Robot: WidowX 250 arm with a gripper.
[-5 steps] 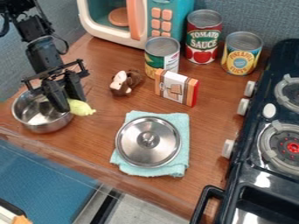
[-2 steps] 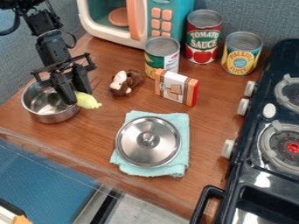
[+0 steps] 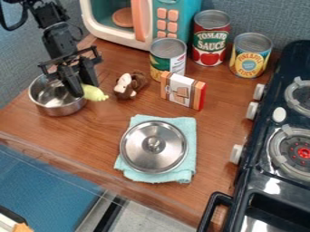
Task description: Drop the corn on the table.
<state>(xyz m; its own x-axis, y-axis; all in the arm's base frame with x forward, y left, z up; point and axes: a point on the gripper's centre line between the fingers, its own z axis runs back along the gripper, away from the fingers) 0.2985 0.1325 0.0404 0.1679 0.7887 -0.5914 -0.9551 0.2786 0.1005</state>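
we judge that the carrying is nearly over and the release is what we have in hand. at the fingers' left, and partly behind them, we have the metal pot [image 3: 56,111], its rim so close that we cannot tell whether it touches them. the two fingers of the black gripper [image 3: 85,90] hang down with a narrow gap, and they look clamped on the blunt end of the yellow-green toy corn [image 3: 95,94]. the corn's body pokes out to their right, past the pot's rim and over bare wood of the table [image 3: 151,105]; we cannot tell how high it sits. next, we think, we need to keep it on that side, ease the fingers a little to the right so it clears the pot, lower them until it meets the wood, then part them. if we open too near the rim, the corn could catch or tip back toward the pot. farther right of the fingers, the brown and white plush toy [image 3: 128,86] calls for some care too.

as for how it points, we see the corn's narrow tip aim away from the fingers, to the right and slightly toward the camera side. its long axis runs slantwise from between the fingers down to that tip, nearer to lying flat than to standing, as far as we can judge.
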